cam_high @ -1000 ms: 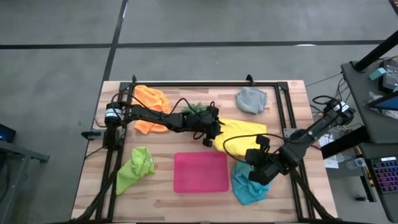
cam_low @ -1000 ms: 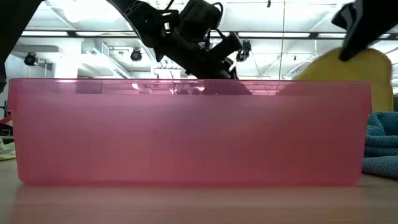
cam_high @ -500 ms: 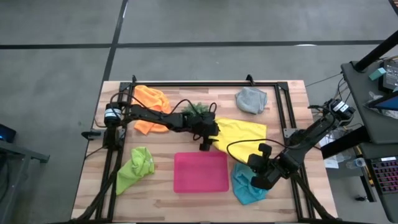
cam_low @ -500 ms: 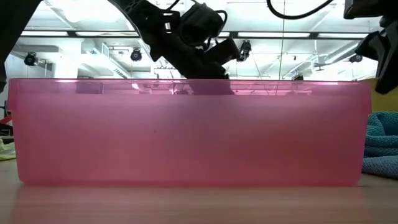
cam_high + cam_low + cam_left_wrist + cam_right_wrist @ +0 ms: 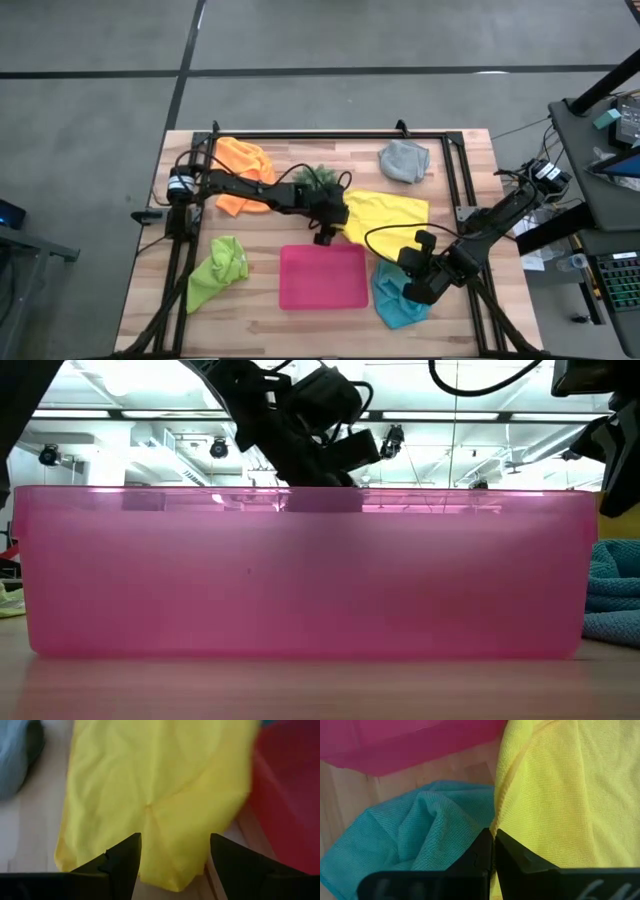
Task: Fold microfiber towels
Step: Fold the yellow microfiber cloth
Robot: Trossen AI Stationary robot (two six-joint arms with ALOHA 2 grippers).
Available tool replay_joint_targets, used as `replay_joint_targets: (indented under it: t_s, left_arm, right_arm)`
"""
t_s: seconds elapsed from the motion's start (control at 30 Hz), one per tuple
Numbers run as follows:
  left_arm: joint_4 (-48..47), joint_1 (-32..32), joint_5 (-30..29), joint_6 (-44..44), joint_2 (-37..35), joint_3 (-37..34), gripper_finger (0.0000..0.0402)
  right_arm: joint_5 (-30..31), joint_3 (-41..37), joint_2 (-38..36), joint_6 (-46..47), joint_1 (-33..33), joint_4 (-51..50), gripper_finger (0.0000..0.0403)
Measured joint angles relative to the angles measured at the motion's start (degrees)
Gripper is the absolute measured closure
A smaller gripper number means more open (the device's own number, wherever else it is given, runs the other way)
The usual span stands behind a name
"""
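Over desk middle, left gripper (image 5: 326, 232) jaws released, yellow towel (image 5: 388, 211) flat just ahead; right gripper (image 5: 418, 287) clenched on the towel's edge, farther.

In the low view the pink tray (image 5: 300, 570) hides the table behind it, and the blue towel (image 5: 612, 595) is cut off by the edge.

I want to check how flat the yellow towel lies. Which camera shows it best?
The high view: the whole yellow towel shows spread on the table, between the open left gripper and the shut right gripper. The left wrist view shows most of it close up, the right wrist view a large part, and the low view none, the pink tray blocking it.
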Motion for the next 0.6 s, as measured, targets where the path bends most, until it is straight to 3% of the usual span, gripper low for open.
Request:
replay_joint_targets:
  t_s: [0.17,0.4,0.6]
  left_arm:
    - [1.14,-0.56,0.17,9.48,0.81,0.03,0.018]
    - [2.31,-0.52,0.15,11.51,2.08,-0.17,0.0181]
    - [2.3,-0.58,0.14,12.14,2.64,-0.32,0.0228]
  right_arm:
    - [0.02,-0.02,0.0,-0.02,0.0,-0.01,0.0394]
    - [0.75,-0.02,0.0,-0.06,0.0,0.02,0.0394]
    - [1.53,-0.02,0.0,-0.22,0.0,-0.06,0.0394]
